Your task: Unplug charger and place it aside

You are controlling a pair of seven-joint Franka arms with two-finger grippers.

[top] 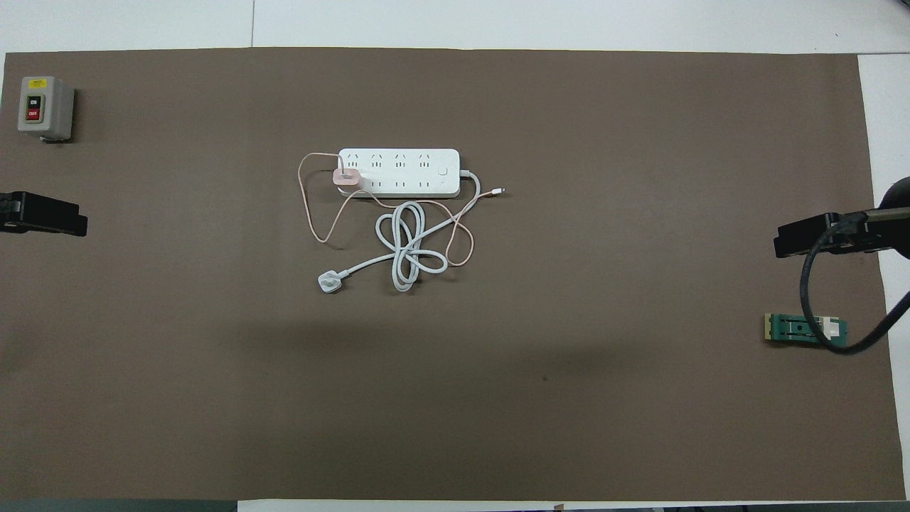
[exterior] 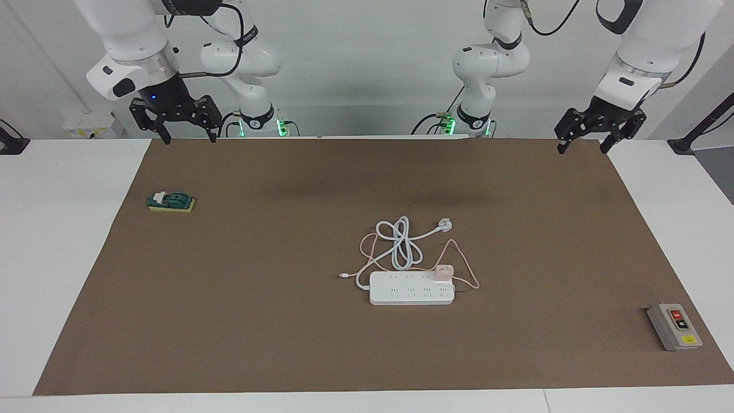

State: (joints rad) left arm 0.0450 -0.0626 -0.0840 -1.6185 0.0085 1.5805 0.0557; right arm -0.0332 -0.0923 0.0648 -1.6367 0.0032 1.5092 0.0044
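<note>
Sitting plugged into the power strip (exterior: 412, 288) at its left-arm end, mid-desk, the charger (exterior: 444, 272) is best pinched squarely and pulled straight up while the strip is pinned; left hand (exterior: 586, 140) and right hand (exterior: 182, 128) wait, both spread

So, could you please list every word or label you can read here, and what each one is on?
"ON": black button of the grey switch box.
"OFF": its red button.
Yellow sticker on that box: too small to read.
Power strip, charger, green part: no readable text.
</note>
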